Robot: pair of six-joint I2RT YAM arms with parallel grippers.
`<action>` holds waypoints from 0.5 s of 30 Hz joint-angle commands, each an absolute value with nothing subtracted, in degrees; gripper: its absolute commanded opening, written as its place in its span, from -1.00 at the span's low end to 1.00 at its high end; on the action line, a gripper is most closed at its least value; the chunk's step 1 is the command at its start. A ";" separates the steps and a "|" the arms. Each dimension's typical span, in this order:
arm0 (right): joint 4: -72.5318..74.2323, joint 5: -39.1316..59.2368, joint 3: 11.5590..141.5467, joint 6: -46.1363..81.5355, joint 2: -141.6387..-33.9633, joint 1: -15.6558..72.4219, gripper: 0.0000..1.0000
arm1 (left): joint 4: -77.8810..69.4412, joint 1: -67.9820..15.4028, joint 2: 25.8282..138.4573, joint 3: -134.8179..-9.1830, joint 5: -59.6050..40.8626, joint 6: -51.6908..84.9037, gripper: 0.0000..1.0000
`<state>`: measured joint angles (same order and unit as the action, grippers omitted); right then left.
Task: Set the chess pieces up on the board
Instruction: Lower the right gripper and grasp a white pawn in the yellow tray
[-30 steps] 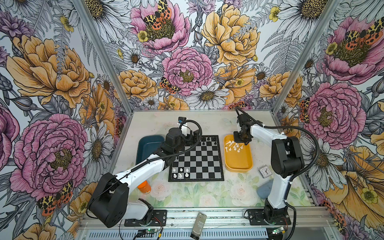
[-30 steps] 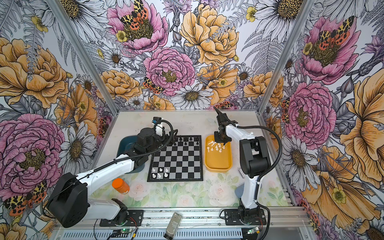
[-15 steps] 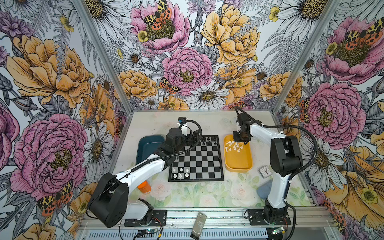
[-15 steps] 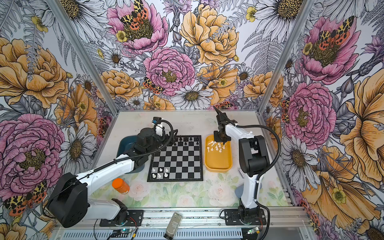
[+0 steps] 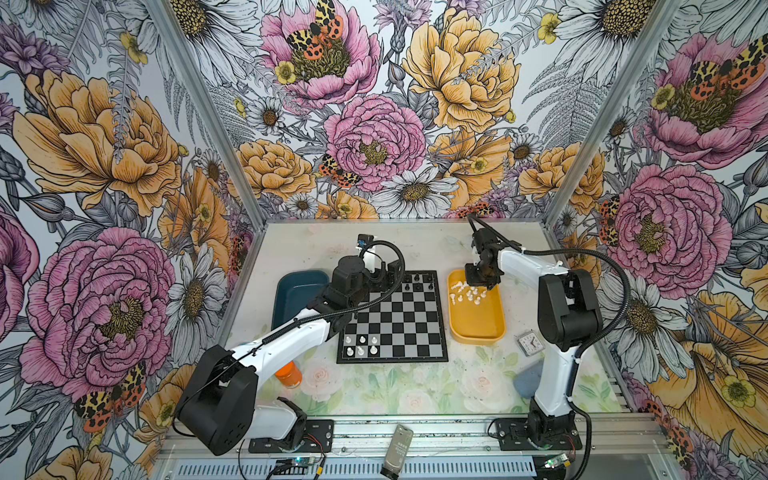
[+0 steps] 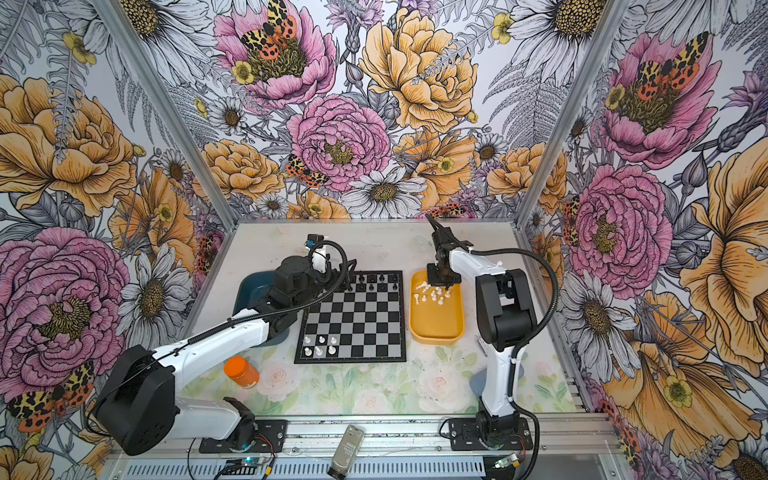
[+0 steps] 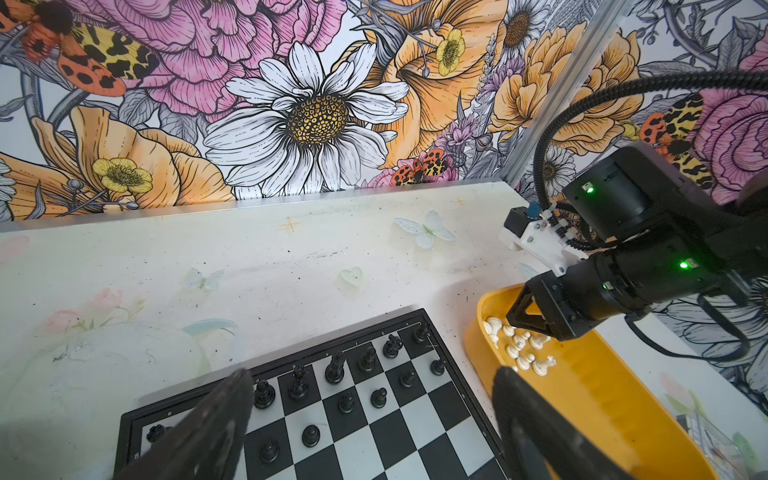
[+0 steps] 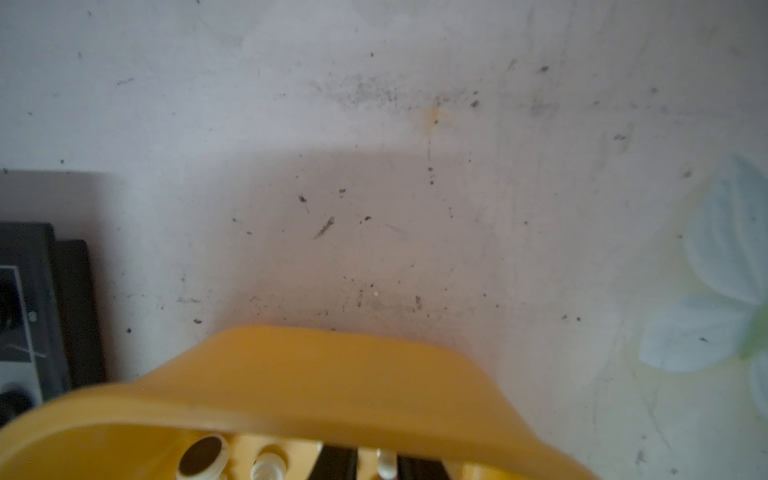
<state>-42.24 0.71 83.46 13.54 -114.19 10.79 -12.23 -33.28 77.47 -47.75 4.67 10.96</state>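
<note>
Six pieces (image 5: 362, 339) stood on the board's (image 5: 399, 316) near-left corner; more lay in the tray (image 5: 478, 328) beneath our right tool (image 7: 536, 330), whose grip we couldn't tell; our left tool (image 7: 370, 386) hung spread.

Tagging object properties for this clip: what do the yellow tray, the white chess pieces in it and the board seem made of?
Yellow tray: likely moulded plastic, matt, one even colour, rounded rim. White chess pieces: probably plastic, smooth, slight sheen. Board: thin and flat, silver-grey squares faintly glossy; metal or plastic, cannot tell.
</note>
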 commanded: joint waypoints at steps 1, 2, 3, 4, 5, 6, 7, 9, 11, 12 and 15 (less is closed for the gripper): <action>-42.28 1.05 84.73 13.86 -115.48 10.56 -0.62 | -12.92 -33.71 76.38 -48.25 5.01 10.02 0.82; -42.28 0.89 84.81 13.83 -115.43 10.56 -0.62 | -12.92 -33.75 76.32 -48.19 5.01 9.94 0.82; -42.28 0.99 84.83 13.80 -115.44 10.61 -0.62 | -12.92 -33.77 76.29 -48.16 5.01 9.93 0.82; -42.28 1.03 84.90 13.81 -115.52 10.57 -0.63 | -12.92 -33.77 76.29 -48.17 5.01 9.93 0.82; -42.28 1.18 84.95 13.82 -115.50 10.55 -0.63 | -12.92 -33.75 76.29 -48.20 5.01 9.91 0.82; -42.28 1.19 84.99 13.80 -115.58 10.56 -0.64 | -12.92 -33.74 76.29 -48.23 4.94 9.93 0.82; -42.28 1.15 84.99 13.80 -115.63 10.56 -0.64 | -12.92 -33.89 76.29 -48.23 4.94 9.89 0.82; -42.28 1.22 84.99 13.89 -115.67 10.62 -0.65 | -12.92 -33.77 76.29 -48.26 4.92 9.84 0.82; -42.28 1.28 84.90 13.91 -115.77 10.55 -0.65 | -12.92 -33.84 76.29 -48.17 4.93 9.71 0.82; -42.33 1.39 84.90 13.94 -115.86 10.56 -0.65 | -12.92 -33.86 76.20 -48.20 5.02 9.76 0.82; -42.36 1.41 84.82 13.99 -116.05 10.58 -0.65 | -12.92 -33.84 76.20 -48.18 4.84 9.76 0.82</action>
